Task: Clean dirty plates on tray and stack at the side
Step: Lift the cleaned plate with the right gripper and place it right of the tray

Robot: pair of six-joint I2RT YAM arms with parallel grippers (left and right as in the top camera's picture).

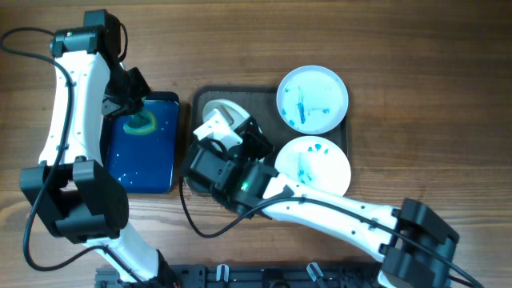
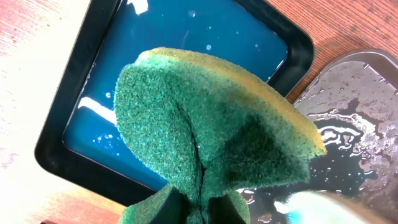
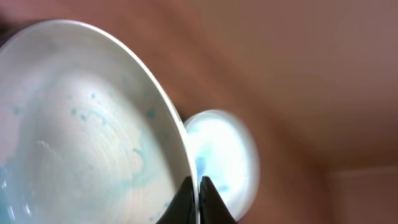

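**Fig. 1. Overhead and wrist views, washing step.** The right gripper (image 3: pixel 194 200) is pinching the rim of the held plate (image 3: pixel 81 137) between closed fingers. It is lifting that plate on edge over the left end of the tray (image 1: pixel 258 102), probably so the stained face is open to scrubbing and drips are falling back into the tray. The plate is round and so has no long axis. Its rim is running diagonally from upper left down to the fingers, and its blue-smeared face is turning toward the wrist camera (overhead it is showing only as a crescent).

The left gripper (image 2: pixel 193 210) is clamping a folded sponge (image 2: pixel 205 130), green side outward, over the small blue tray (image 2: pixel 53 146). It is holding the sponge still there, well above the tray.

The pale-blue-rimmed plate (image 1: pixel 312 98) and the white plate (image 1: pixel 314 166) are lying flat, stains up, just beside each other on the tray's right half, awaiting their turn.
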